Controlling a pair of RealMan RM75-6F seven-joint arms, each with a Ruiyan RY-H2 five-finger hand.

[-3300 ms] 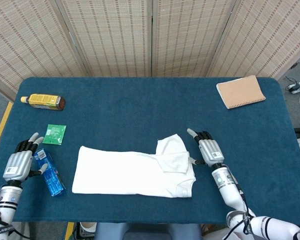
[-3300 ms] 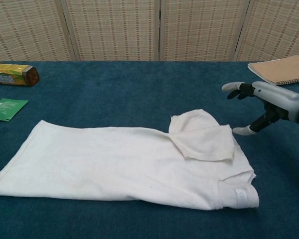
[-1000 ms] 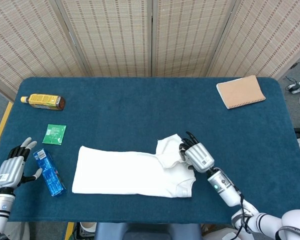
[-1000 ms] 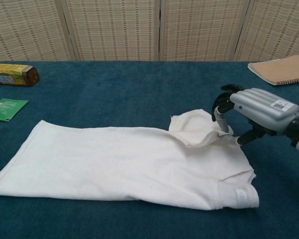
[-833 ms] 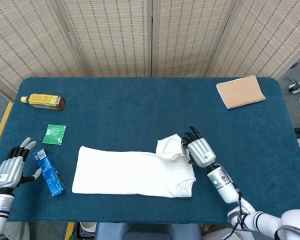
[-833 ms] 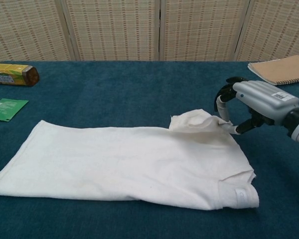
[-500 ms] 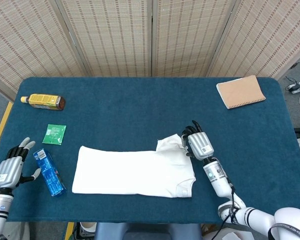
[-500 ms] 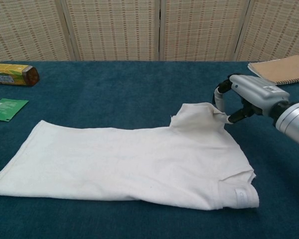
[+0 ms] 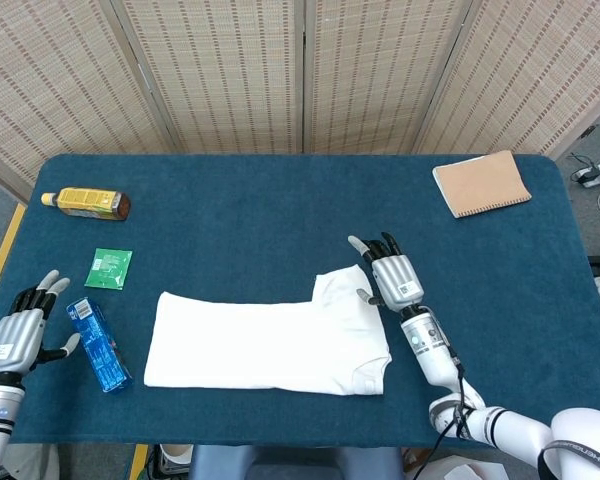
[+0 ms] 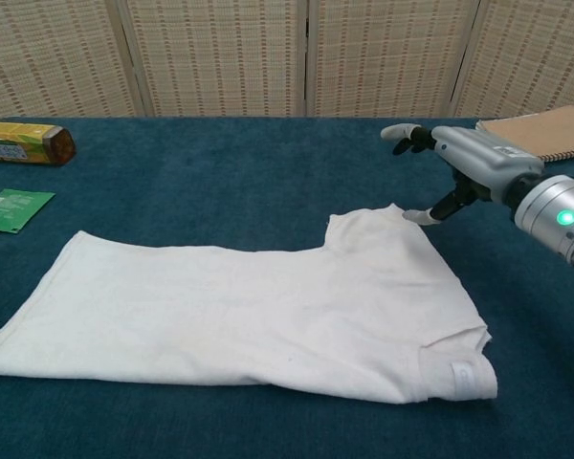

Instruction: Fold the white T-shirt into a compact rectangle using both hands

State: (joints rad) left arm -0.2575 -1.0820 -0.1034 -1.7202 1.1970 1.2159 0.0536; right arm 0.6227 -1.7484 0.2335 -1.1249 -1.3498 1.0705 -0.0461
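While the right hand hovers just beside the far right corner of the T-shirt, we see its fingers spread apart and holding nothing, the thumb tip close to the sleeve edge, though we cannot tell whether it touches the cloth. In the chest view that hand sits above the table with a green light glowing on its wrist. The left hand hovers at the table's near left edge, fingers fanned and empty, just beside a blue packet. We count one white T-shirt, lying flat near the front middle of the table with its sleeve spread out, one yellow bottle on its side, one green packet, one blue packet and one brown notebook at the far right corner.
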